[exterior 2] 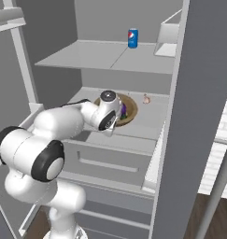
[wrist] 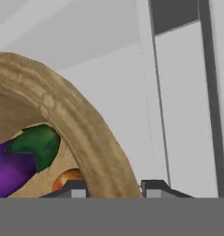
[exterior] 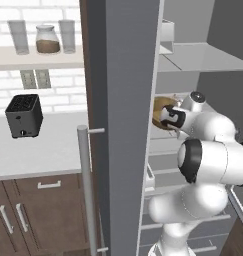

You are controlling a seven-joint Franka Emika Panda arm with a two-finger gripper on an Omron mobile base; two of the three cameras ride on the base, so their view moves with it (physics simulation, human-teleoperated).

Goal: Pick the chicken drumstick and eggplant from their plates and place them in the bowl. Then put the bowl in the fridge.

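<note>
In the hand view the bowl [wrist: 62, 120] is seen from close by, its wooden rim arching from 9 o'clock down to 6 o'clock. The two fingers [wrist: 72, 190] stand one on each side of that rim, one inside the bowl and one outside, closed on it. Inside the bowl the eggplant [wrist: 9, 168] lies at 8 o'clock with its green cap, and a bit of the drumstick [wrist: 67, 177] is glimpsed just beside the inner finger.

In the right base view the bowl [exterior 2: 126, 111] is shown resting on a middle shelf [exterior 2: 147, 119] of the open fridge [exterior 2: 199, 93], with the eggplant [exterior 2: 123, 110] as a purple spot behind the hand. A blue can [exterior 2: 132, 38] is seen on the shelf above, at 12 o'clock, and a small pale thing [exterior 2: 146, 99] lies on the bowl's shelf, near the bowl at its 2 o'clock; it is too small to be told.

The left base view gives the fridge door [exterior: 128, 100] edge-on with its bar handle [exterior: 86, 185], and past it a counter [exterior: 38, 145] with a black toaster [exterior: 24, 116] and, on a wall shelf, a jar [exterior: 47, 40] between two glasses. The bowl [exterior: 162, 107] is glimpsed there as a brown patch behind the wrist.

The arm is reached forward into the fridge, elbow bent and raised, the hand tilted down over the bowl's near rim.
</note>
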